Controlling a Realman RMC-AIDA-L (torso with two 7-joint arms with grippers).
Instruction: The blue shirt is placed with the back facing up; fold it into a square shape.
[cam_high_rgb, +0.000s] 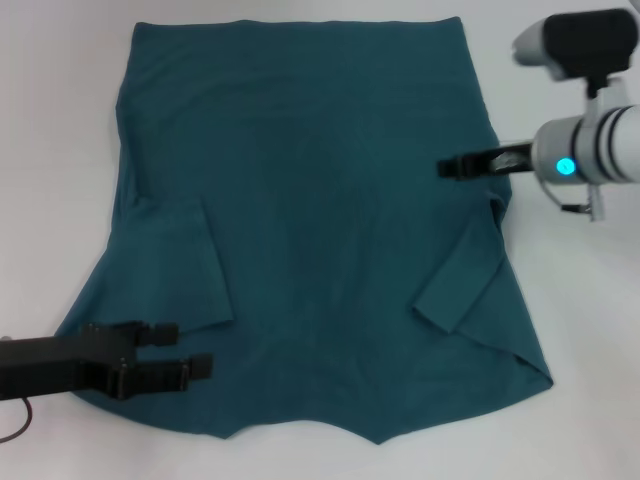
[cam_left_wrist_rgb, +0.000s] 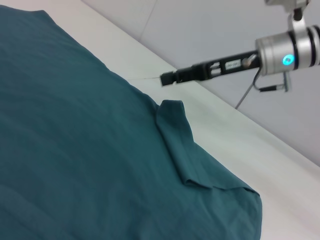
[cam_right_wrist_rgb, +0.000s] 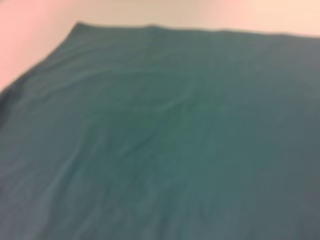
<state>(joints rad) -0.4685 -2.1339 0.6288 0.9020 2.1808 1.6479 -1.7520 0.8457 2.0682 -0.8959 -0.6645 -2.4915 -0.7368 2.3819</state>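
So the blue shirt (cam_high_rgb: 320, 200) was spread flat on the white table (cam_high_rgb: 60, 120), hem at the far end and collar end nearest the robot, with both sleeves already folded in over the body. Starting at the shirt's left: the left gripper (cam_high_rgb: 195, 350) was parked low over the near-left corner of the shirt, by the folded left sleeve (cam_high_rgb: 185, 265), and its two fingers were seen spread apart with nothing between them. At the shirt's right edge, about halfway along, the right gripper (cam_high_rgb: 447, 168) was held just above the fabric beside the folded right sleeve (cam_high_rgb: 460, 285); whether its jaws were parted or closed couldn't be told from any view. For the step in hand, probably a side fold, both layers at the edge would best be pinched together and carried over evenly so the sleeves aren't dragged back out. Nothing else was spotted on the table; the only real snag looked like the wrinkled, slightly lifted sleeve folds.
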